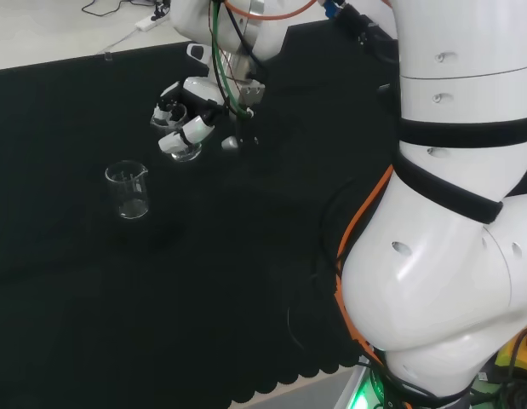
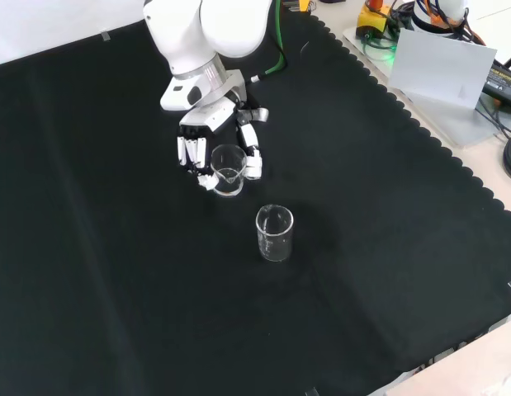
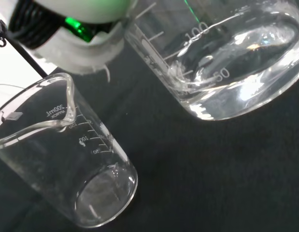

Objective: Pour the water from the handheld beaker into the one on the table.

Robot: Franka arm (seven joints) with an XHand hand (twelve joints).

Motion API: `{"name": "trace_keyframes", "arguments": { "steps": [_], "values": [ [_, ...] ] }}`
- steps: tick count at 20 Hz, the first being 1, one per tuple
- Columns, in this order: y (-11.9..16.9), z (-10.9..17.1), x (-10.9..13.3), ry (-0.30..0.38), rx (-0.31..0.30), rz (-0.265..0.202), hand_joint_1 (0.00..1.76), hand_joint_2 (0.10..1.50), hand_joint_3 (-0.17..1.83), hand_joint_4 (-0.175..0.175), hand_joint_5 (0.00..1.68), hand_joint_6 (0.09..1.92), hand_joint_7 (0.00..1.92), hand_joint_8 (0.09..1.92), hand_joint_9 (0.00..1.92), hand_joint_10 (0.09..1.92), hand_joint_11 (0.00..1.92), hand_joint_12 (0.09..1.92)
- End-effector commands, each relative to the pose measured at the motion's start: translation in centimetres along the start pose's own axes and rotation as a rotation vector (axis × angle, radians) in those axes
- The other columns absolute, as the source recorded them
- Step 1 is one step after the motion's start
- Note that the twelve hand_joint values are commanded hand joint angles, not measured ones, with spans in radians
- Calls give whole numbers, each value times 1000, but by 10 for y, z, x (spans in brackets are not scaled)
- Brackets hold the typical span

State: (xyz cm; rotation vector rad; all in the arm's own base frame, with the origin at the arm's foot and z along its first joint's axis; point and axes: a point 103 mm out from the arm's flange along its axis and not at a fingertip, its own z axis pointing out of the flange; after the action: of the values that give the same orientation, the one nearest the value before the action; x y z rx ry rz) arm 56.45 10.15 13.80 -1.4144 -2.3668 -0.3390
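The hand [image 2: 210,132] holds a clear glass beaker [image 2: 228,169] with its fingers [image 2: 252,157] curled round the wall. In the head view the hand [image 1: 191,106] hangs above the cloth with the held beaker [image 1: 185,146] under its fingers. The wrist view shows the held beaker [image 3: 226,63] close up, with water in its base. A second clear beaker [image 2: 274,233] stands upright on the cloth, nearer the front view's camera and apart from the hand. In the head view this standing beaker [image 1: 128,189] is left of and below the hand. Through the wrist camera the standing beaker [image 3: 62,159] looks empty.
The black cloth [image 2: 115,289] covers the bench, with a scalloped edge [image 2: 420,124] at the front view's right. Beyond that edge lie a grey board [image 2: 441,70] and cables. The arm's big white links [image 1: 450,213] stand at the head view's right.
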Motion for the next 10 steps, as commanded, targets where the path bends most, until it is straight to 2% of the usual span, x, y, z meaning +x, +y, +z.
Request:
{"name": "trace_keyframes", "arguments": {
  "steps": [1, 10],
  "values": [
    [-17, -13, 7, -43, 25, 4, 1116, 718, 534, 175, 1286, 600, 1621, 87, 1496, 115, 989, 1006],
    [-29, -18, 20, -125, 113, 15, 1117, 716, 539, 175, 1287, 601, 1619, 87, 1496, 109, 987, 1004]
  ]
}}
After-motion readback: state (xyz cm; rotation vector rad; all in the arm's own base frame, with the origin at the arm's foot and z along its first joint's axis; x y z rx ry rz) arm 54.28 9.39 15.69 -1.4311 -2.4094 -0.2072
